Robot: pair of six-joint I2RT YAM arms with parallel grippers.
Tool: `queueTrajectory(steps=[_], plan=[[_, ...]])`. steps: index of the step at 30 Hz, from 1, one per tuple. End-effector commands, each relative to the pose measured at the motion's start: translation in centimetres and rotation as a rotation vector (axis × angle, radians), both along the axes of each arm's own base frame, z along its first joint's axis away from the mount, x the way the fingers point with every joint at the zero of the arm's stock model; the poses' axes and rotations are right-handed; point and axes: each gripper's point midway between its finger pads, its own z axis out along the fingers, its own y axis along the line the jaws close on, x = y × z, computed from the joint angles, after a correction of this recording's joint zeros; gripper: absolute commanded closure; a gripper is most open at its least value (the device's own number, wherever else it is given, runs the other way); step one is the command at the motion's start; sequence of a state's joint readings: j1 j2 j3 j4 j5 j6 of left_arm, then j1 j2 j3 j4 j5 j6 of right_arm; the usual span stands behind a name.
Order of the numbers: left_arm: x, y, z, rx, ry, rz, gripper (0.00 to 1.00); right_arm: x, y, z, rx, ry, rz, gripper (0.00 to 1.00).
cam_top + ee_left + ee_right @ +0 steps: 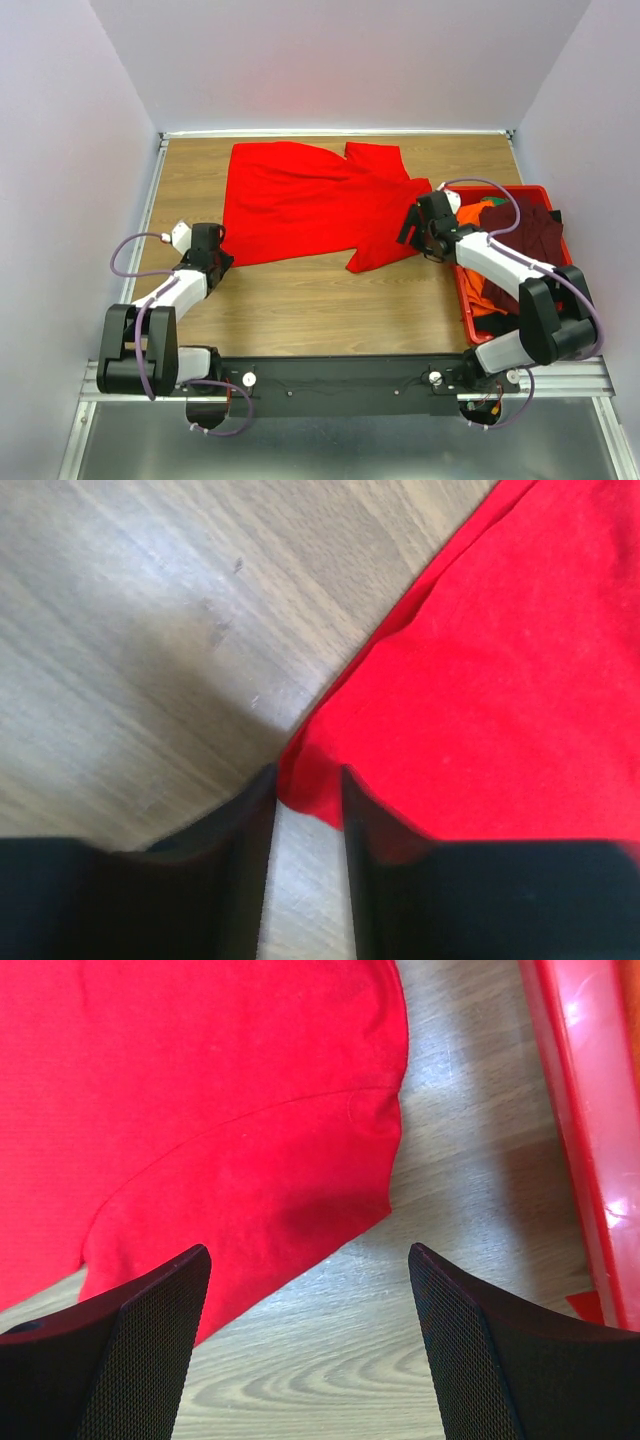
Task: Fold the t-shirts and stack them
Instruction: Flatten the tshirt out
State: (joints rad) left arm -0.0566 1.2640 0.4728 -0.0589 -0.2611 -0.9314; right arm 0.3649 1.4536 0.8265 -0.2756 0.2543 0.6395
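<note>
Cloth covered much of the far half of the wooden surface (300, 300): the red t-shirt (300, 200) lay spread out there, mostly flat, with a few creases and one sleeve reaching toward the right. The left gripper (222, 258) sat low at the shirt's near left corner. In the left wrist view that gripper (308, 780) had its fingers drawn close together, with the tip of the red t-shirt (480, 680) pinched between them and bare surface (130, 630) to the left. The right gripper (410, 232) was at the shirt's near right edge, just beside the red plastic bin (545, 190). In the right wrist view that gripper (308, 1250) was spread wide and held nothing; a sleeve-like flap of the red t-shirt (200, 1090) lay under and ahead of the left finger, and the bin (570, 1110) wall ran along the right. Inside the bin lay an orange shirt (482, 300) and a dark maroon shirt (535, 230), both bunched and partly hidden by the right arm.
</note>
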Motion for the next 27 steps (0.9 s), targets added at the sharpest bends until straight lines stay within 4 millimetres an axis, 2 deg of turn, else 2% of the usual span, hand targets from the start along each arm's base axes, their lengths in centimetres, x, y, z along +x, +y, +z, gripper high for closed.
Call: queueTrajectory(steps=[1, 4, 9, 14, 15, 16, 18, 19, 22, 23, 25, 27], plan=[[1.2, -0.2, -0.1, 0.006, -0.004, -0.013, 0.86, 0.3, -0.5, -0.7, -0.025, -0.001, -0.028, 0.13], [2.7, -0.1, 0.6, 0.019, -0.017, -0.021, 1.0, 0.2, -0.4, -1.1, -0.022, 0.011, -0.022, 0.14], [5.4, 0.6, 2.7, 0.017, -0.07, -0.003, 1.0, 0.0, -0.5, -2.2, -0.033, 0.036, -0.025, 0.14], [6.4, 1.0, 4.0, -0.001, -0.097, 0.003, 1.0, 0.3, -1.0, -3.1, -0.065, 0.045, -0.044, 0.14], [6.7, 1.7, 4.5, -0.005, -0.107, 0.022, 1.0, 0.5, -1.0, -3.3, -0.066, 0.045, -0.046, 0.14], [6.7, 1.7, 4.6, -0.007, -0.106, 0.019, 1.0, 0.5, -0.9, -3.6, -0.067, 0.046, -0.044, 0.15], [6.9, 1.6, 5.0, -0.009, -0.115, 0.014, 1.0, 0.8, -0.7, -4.3, -0.06, 0.05, -0.039, 0.21], [6.9, 1.6, 5.0, -0.011, -0.115, 0.012, 1.0, 0.9, -0.5, -4.5, -0.056, 0.052, -0.035, 0.25], [6.9, 1.4, 5.1, -0.017, -0.119, -0.002, 1.0, 1.3, -0.1, -5.0, -0.043, 0.05, -0.029, 0.52], [7.0, 1.3, 5.2, -0.019, -0.121, -0.008, 1.0, 1.4, 0.0, -4.8, -0.036, 0.046, -0.029, 0.72], [6.7, 1.3, 5.7, -0.014, -0.127, -0.014, 1.0, 1.5, 0.3, -3.7, -0.013, 0.02, -0.022, 0.9], [6.4, 1.7, 6.1, -0.001, -0.132, -0.004, 1.0, 1.4, 0.4, -2.6, -0.004, -0.003, -0.015, 0.96]])
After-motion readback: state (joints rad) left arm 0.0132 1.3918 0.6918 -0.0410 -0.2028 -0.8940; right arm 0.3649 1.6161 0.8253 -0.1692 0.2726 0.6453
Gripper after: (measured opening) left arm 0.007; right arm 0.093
